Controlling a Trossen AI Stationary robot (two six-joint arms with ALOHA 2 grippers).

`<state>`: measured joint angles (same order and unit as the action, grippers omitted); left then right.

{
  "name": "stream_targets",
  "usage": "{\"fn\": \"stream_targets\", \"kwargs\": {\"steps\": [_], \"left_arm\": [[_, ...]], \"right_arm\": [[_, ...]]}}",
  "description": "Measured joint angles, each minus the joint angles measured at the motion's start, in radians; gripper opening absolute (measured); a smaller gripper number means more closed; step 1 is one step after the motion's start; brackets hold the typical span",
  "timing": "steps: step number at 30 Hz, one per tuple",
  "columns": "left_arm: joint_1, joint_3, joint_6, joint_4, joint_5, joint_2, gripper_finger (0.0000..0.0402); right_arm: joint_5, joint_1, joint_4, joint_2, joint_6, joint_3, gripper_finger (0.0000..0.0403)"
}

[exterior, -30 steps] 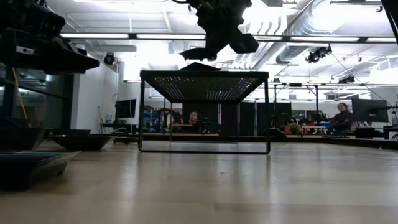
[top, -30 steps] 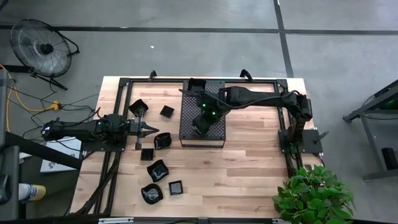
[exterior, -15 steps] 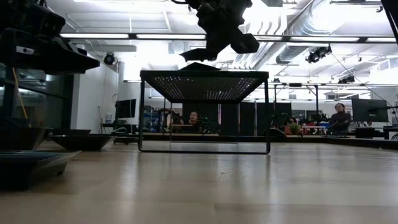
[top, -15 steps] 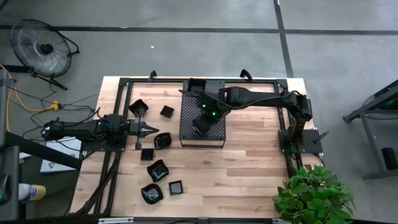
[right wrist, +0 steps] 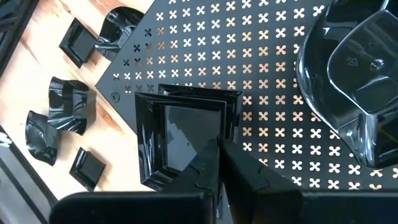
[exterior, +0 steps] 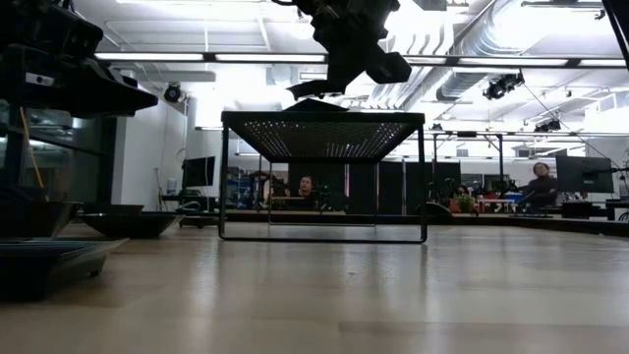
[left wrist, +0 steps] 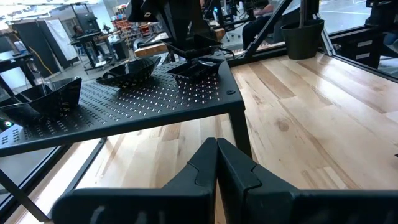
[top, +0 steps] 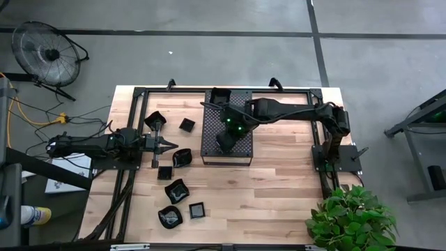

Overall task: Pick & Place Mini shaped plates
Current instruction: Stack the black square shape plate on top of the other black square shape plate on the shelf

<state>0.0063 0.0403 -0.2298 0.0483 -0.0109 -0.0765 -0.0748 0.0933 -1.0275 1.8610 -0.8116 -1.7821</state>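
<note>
Several glossy black mini plates lie on the wooden table's left half, among them a wavy one (top: 182,157) and a square one (top: 197,210). The black perforated tray (top: 241,150) stands on legs at the middle. It carries a wavy plate (top: 221,95) at its far corner and a large rounded plate (right wrist: 348,68). My right gripper (right wrist: 218,152) is over the tray's near left part, shut on a square plate (right wrist: 180,134). My left gripper (top: 169,144) is shut, level above the table left of the tray, touching nothing. My right gripper pinches the square plate by its rim (right wrist: 208,142) between the two fingers, coming from above and pointing down. In the low view the plate (exterior: 314,102) sits tilted at the tray's top surface; whether it is lifted clear, I cannot tell.
The fan (top: 45,49) stands on the floor beyond the far left corner, and a potted plant (top: 348,216) is at the near right corner. Bare wood lies right of the tray and along the near edge. People sit in the room behind.
</note>
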Motion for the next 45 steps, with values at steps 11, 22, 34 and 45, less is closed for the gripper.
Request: {"fn": "stream_targets", "kwargs": {"steps": [11,22,34,45], "left_arm": [[0.0,0.0,0.0,0.0,0.0,0.0,0.0001],[0.0,0.0,0.0,0.0,0.0,0.0,0.0001],[0.0,0.0,0.0,0.0,0.0,0.0,0.0001],[0.0,0.0,0.0,0.0,0.0,0.0,0.0001]], "right_arm": [[-0.005,-0.001,0.01,0.019,-0.003,0.0,0.0011],[-0.022,-0.001,0.026,0.026,-0.001,0.0,0.0011],[-0.017,0.0,0.022,0.026,0.001,0.0,0.0024],[-0.008,0.0,0.022,0.026,0.005,0.0,0.0086]]}}
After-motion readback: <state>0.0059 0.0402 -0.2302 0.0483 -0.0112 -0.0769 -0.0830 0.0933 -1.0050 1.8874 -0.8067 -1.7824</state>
